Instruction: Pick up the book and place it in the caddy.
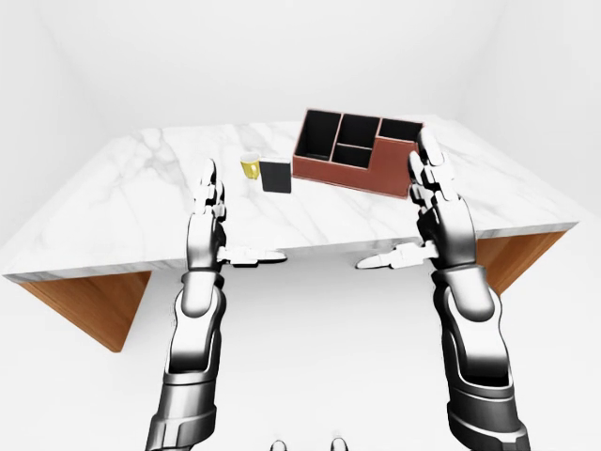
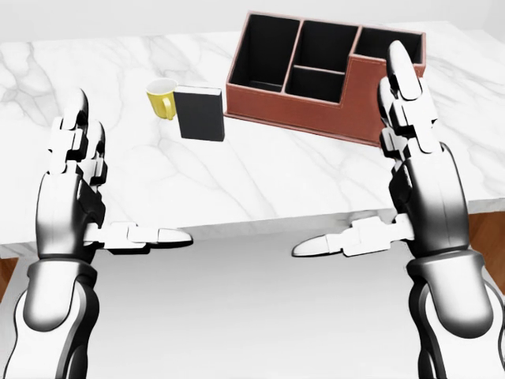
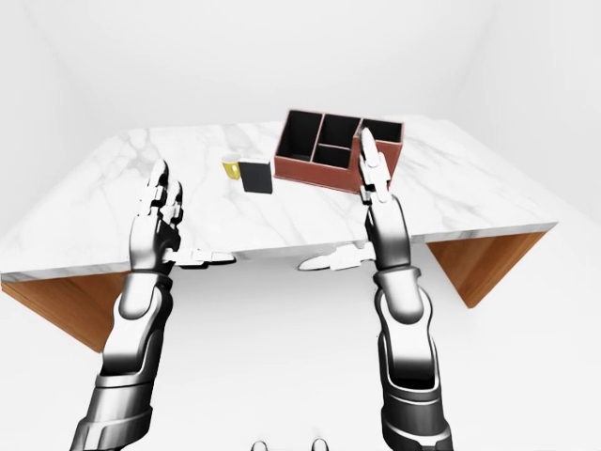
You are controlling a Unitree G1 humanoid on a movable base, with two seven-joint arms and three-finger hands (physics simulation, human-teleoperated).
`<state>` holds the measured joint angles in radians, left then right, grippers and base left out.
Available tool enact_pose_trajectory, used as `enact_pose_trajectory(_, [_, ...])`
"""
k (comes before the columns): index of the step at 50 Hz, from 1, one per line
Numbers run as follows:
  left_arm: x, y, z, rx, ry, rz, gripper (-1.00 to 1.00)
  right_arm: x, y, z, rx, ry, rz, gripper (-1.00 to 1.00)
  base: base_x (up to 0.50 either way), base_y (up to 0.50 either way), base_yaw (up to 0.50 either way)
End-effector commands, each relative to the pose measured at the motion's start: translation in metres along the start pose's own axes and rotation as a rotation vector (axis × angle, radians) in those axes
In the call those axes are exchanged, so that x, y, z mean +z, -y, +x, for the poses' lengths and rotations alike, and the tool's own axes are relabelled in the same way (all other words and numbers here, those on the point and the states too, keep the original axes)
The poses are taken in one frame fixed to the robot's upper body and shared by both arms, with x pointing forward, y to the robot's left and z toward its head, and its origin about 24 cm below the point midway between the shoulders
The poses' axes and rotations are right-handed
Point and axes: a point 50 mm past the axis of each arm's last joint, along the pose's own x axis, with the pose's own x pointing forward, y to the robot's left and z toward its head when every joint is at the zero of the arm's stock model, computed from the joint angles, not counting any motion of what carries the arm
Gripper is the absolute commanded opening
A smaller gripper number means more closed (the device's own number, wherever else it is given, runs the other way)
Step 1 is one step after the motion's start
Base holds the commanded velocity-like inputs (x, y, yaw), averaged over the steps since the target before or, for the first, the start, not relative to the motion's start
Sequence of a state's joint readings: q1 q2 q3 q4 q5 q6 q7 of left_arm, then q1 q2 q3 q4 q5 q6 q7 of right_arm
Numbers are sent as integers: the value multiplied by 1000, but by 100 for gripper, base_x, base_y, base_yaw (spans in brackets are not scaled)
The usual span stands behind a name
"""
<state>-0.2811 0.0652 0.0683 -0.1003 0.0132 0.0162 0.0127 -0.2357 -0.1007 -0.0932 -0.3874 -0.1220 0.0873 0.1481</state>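
Standing upright on the marble table (image 2: 118, 181), the dark book (image 2: 200, 114) touches the yellow mug (image 2: 161, 98) on its left and sits just left of the brown caddy (image 2: 316, 103). Both the left hand (image 2: 75, 185) and right hand (image 2: 410, 158) hover below the book with fingers spread, empty, at the table's near edge.

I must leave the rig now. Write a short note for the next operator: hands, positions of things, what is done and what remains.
Left hand: open, empty, raised near the table edge.
Right hand: open, empty, raised; in the head view it overlaps the caddy's right end.
Dark upright book: standing on the white marble table, beside the yellow mug.
Reddish-brown leather caddy with black compartments: right of the book, nothing seen inside.
Done: nothing grasped.
Left: grasp book, place it in caddy.
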Motion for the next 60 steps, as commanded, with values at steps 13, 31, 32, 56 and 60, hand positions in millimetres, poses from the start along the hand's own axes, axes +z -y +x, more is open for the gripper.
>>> enact_pose_trajectory(13, [2,1,-1,-7,-2,-14,100,3,-5,1,-24,9,-19,100,-9,-1,-11])
enact_pose_trajectory(31, [2,1,-1,-3,-4,-15,100,1,-8,2,-15,0,-48,100,5,25,0])
enact_pose_trajectory(32, [2,1,-1,-3,-3,-14,100,2,-8,3,-16,2,-47,100,11,49,0])
enact_pose_trajectory(56, [2,1,0,-2,-7,-18,100,0,-6,3,-34,-5,-48,100,4,20,0])
enact_pose_trajectory(60, [2,1,0,-2,-6,-17,100,3,-6,2,-28,8,-40,100,16,-2,0])
